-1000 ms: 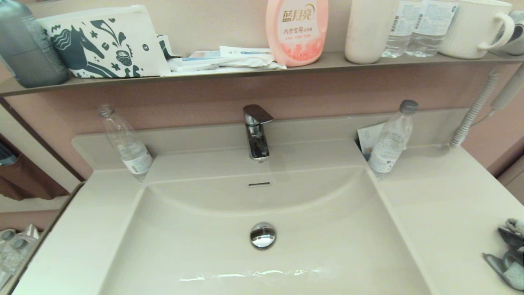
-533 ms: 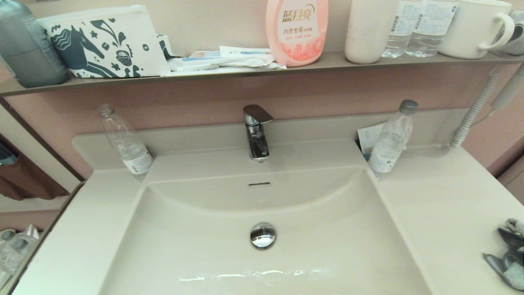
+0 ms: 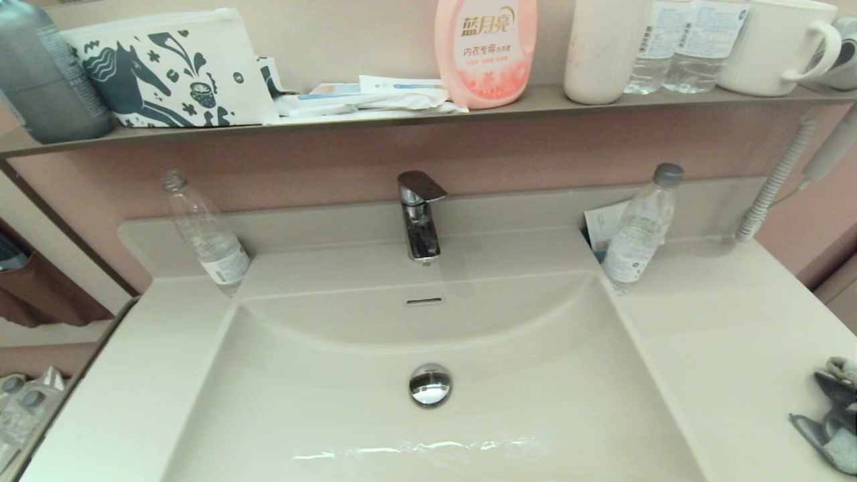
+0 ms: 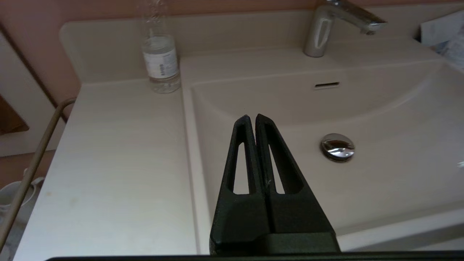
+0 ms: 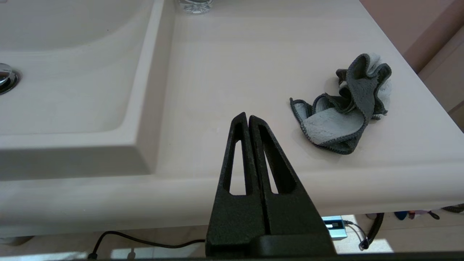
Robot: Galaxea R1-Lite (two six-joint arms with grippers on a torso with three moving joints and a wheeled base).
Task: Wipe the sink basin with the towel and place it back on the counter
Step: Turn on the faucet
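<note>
The cream-white sink basin (image 3: 321, 415) fills the middle of the head view, with its chrome drain plug (image 3: 430, 384) and slot overflow hole (image 3: 424, 301). The towel (image 5: 348, 105), dark grey with a pale grey-blue face, lies crumpled on the counter (image 3: 723, 335) at the far right; only its edge (image 3: 833, 418) shows in the head view. My right gripper (image 5: 248, 115) is shut and empty, back near the counter's front edge, apart from the towel. My left gripper (image 4: 252, 116) is shut and empty, above the basin's left front part. Neither gripper shows in the head view.
A chrome tap (image 3: 418, 214) stands behind the basin. Clear water bottles stand at the back left (image 3: 204, 234) and back right (image 3: 639, 227) of the counter. The brown-grey shelf (image 3: 402, 117) above holds a pink detergent bottle (image 3: 485, 50), cups and a printed pouch.
</note>
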